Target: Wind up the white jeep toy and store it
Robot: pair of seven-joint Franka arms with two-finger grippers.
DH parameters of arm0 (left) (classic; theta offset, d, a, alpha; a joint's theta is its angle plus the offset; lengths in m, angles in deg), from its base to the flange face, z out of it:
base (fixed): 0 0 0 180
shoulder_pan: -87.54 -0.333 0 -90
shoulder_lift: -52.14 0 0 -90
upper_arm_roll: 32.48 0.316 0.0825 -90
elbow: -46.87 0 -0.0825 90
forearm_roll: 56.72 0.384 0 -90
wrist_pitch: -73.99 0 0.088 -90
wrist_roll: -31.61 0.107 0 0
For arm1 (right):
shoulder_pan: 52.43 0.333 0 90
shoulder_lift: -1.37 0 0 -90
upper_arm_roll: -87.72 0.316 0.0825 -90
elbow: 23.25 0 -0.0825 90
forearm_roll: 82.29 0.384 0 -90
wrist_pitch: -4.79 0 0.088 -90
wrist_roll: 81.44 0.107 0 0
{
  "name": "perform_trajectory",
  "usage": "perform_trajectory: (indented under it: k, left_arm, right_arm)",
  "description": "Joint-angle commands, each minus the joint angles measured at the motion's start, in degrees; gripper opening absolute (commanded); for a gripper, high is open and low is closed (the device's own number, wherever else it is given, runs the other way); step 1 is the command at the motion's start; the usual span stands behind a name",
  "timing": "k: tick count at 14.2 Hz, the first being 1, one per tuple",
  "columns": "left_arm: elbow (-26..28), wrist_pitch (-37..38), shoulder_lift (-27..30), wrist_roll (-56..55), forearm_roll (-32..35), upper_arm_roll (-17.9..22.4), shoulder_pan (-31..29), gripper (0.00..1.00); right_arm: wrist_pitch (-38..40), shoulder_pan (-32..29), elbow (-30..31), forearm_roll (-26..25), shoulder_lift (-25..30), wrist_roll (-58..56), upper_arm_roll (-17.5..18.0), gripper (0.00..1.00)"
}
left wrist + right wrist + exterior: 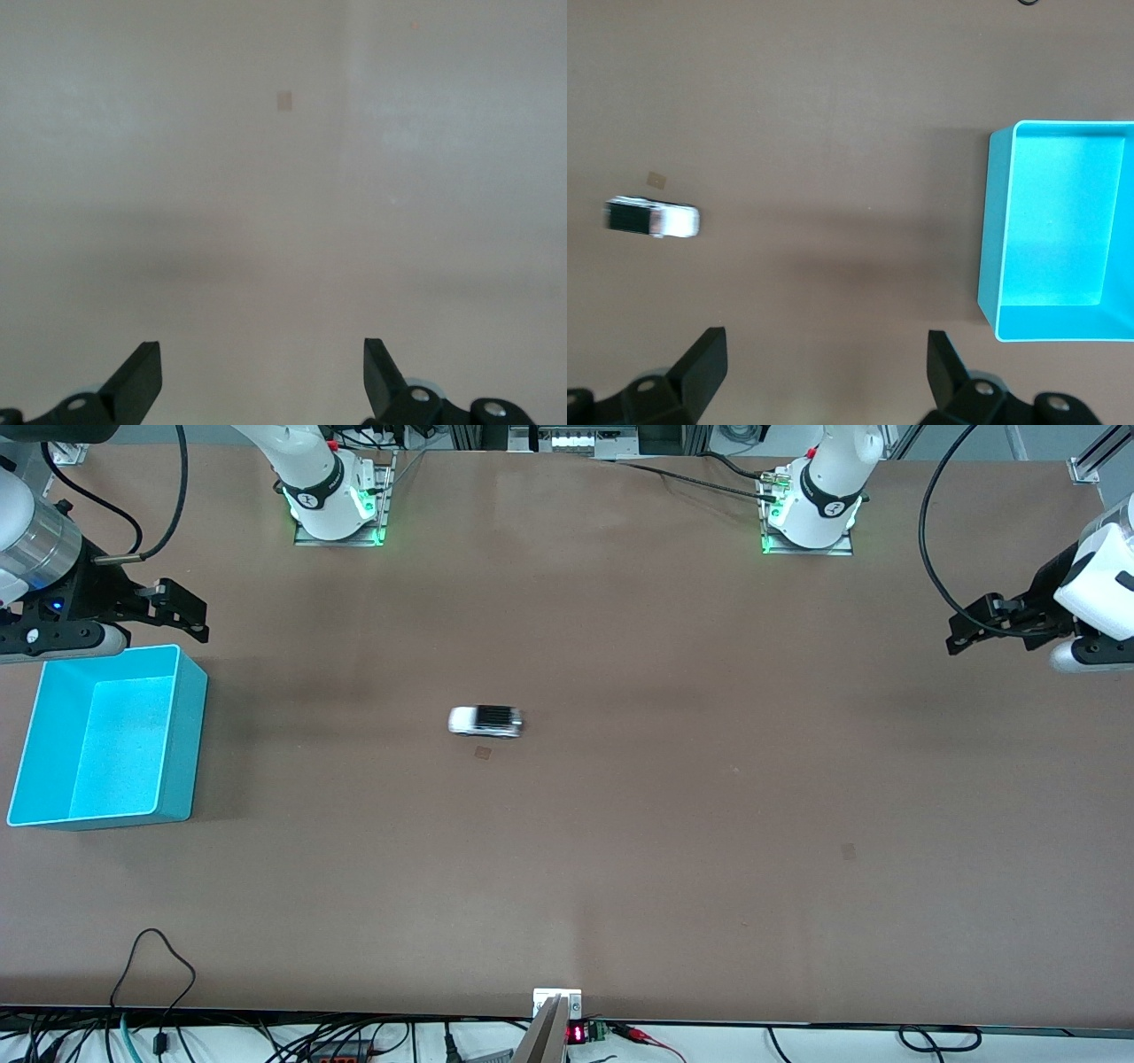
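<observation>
The white jeep toy [485,722] sits on its wheels on the brown table near the middle, its black roof panel showing; it also shows in the right wrist view as the white jeep toy [652,218]. My right gripper [190,615] hangs open and empty over the table at the right arm's end, just above the teal bin's edge farthest from the front camera; in its own view my right gripper [826,350] holds nothing. My left gripper [961,633] hangs open and empty over the left arm's end of the table; my left gripper [263,359] sees only bare table.
An open teal bin [177,735] stands empty at the right arm's end, the teal bin [994,221] also in the right wrist view. Small square marks [482,753] lie on the table. Cables [155,965] hang by the table's near edge.
</observation>
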Motion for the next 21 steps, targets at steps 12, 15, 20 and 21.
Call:
perform_trajectory:
  k: [12, 15, 20, 21]
  left_arm:
    - [-1.6, 3.5, -0.9, -0.7, -0.4, 0.2, 1.0, 1.0]
    - [-1.7, 3.4, -0.9, -0.3, -0.4, 0.9, 0.8, 1.0]
    - [-1.7, 3.5, -0.9, -0.3, 1.8, 0.6, 0.8, 1.0]
    - [-1.7, 3.4, -0.9, -0.2, 1.8, 0.4, 0.9, 1.0]
  right_arm:
    - [0.7, -0.1, 0.5, 0.4, -0.7, -0.4, -0.4, 1.0]
    - [0.7, -0.5, -0.2, 0.4, -5.1, -1.1, -0.8, 1.0]
    - [0.9, -3.7, 0.1, 0.1, -8.2, -26.2, -1.0, 1.0]
    - [-0.3, -4.6, 0.4, 0.1, -9.2, -32.4, -1.0, 1.0]
